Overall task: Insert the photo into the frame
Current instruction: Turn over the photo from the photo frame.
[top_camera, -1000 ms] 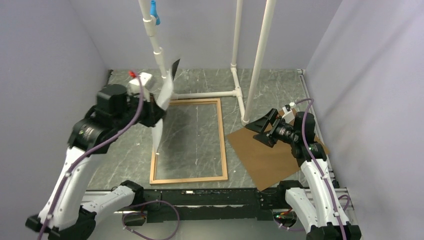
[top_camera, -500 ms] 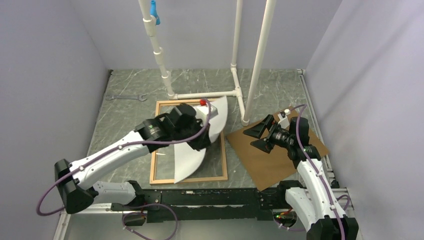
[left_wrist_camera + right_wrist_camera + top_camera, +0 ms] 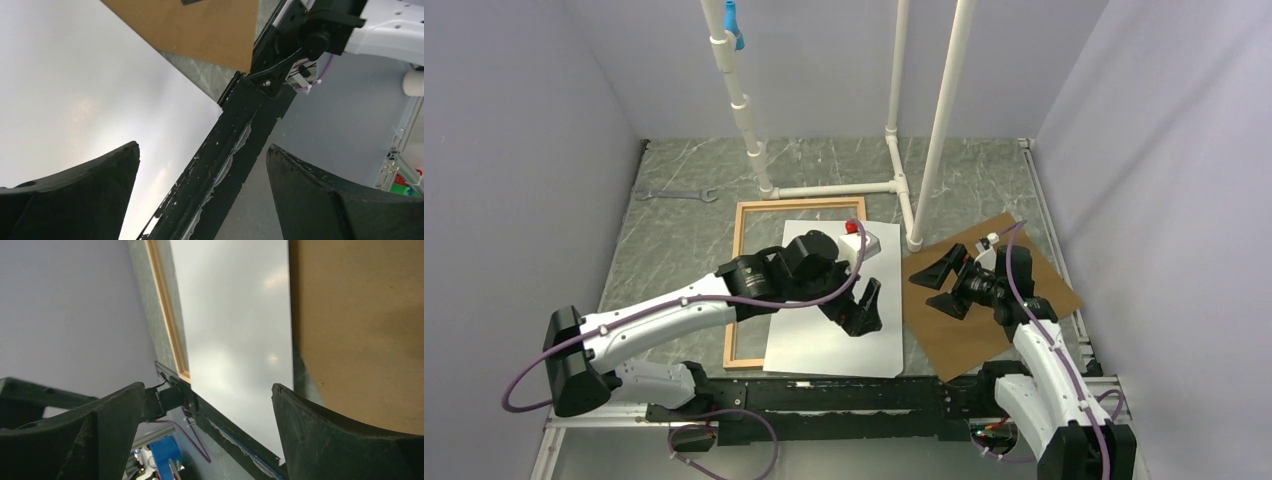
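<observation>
photo (image 3: 824,350) back: white paper, smooth, soft sheen. frame (image 3: 799,204): pale bare wood, matt. backing panel (image 3: 944,335): brown hardboard, matt. bench (image 3: 674,260): grey veined stone-look top, slight gloss. pipes (image 3: 940,130): white plastic, smooth. wrench (image 3: 674,194): bare metal.

The photo (image 3: 819,345) lies blank side up, its printed face hidden. It covers the right strip of the frame (image 3: 799,204).
</observation>
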